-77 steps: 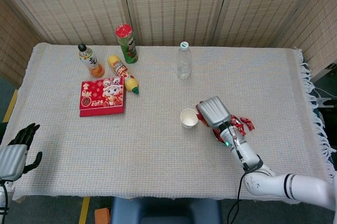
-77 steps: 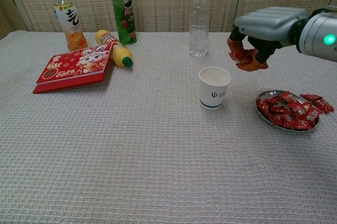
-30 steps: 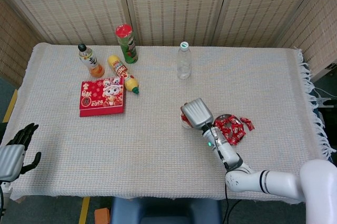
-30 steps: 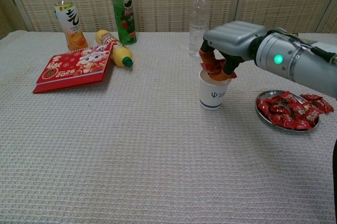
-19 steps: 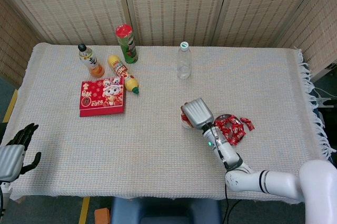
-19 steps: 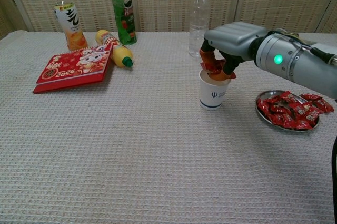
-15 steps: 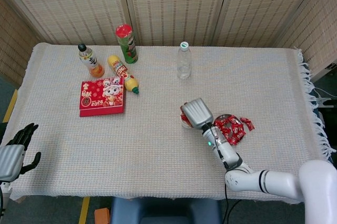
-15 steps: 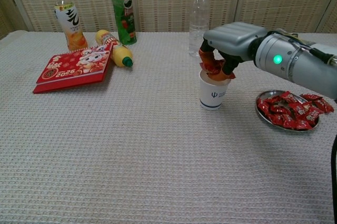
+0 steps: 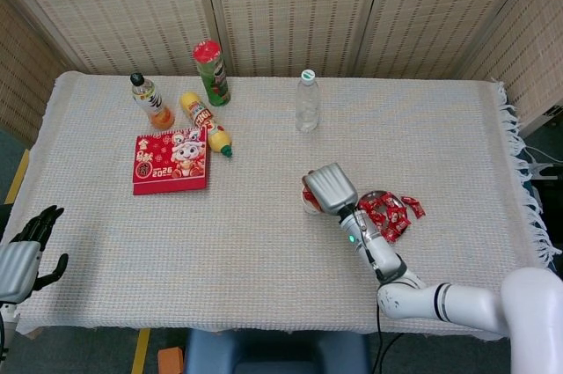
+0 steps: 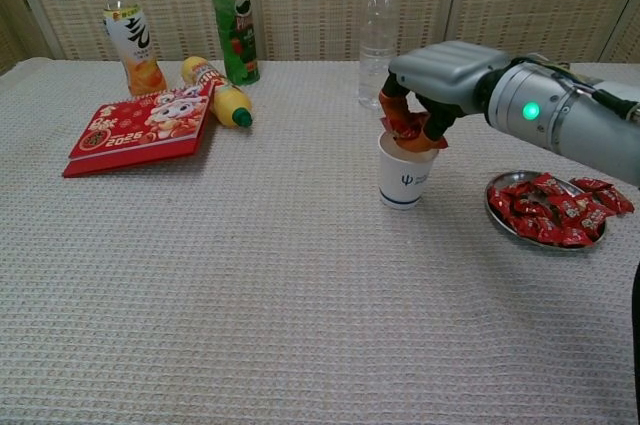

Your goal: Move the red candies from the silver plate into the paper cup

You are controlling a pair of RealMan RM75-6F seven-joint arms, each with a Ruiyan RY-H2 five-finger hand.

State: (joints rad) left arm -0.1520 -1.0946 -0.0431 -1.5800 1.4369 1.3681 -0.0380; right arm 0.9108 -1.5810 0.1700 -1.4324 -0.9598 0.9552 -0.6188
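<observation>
Your right hand (image 10: 432, 80) sits directly over the white paper cup (image 10: 407, 170), fingers curled down and pinching a bunch of red-wrapped candies (image 10: 406, 129) just at the cup's mouth. The candies are in the grip; whether any touch the rim cannot be told. In the head view the same hand (image 9: 330, 189) covers most of the cup (image 9: 310, 206), with only a sliver of rim and red wrapper visible at its left edge.

The round silver metal plate (image 10: 497, 211) lies to the right of the cup, apart from it, and carries a heap of red candies (image 10: 552, 210); a few spill past its far right edge onto the cloth. The head view shows this heap (image 9: 387, 213) just beside your right forearm.

Your left hand (image 9: 26, 249) is at the lower left edge of the head view, off the table, dark fingers spread apart and holding nothing.

Other items, all well apart from the cup: a clear plastic water bottle (image 10: 377, 37) upright behind it, a green cylindrical crisp can (image 10: 233, 23), an upright orange drink bottle (image 10: 128, 39), a yellow bottle lying on its side (image 10: 216, 91), and a red printed desk calendar. All rest on the woven beige tablecloth (image 10: 250, 285).
</observation>
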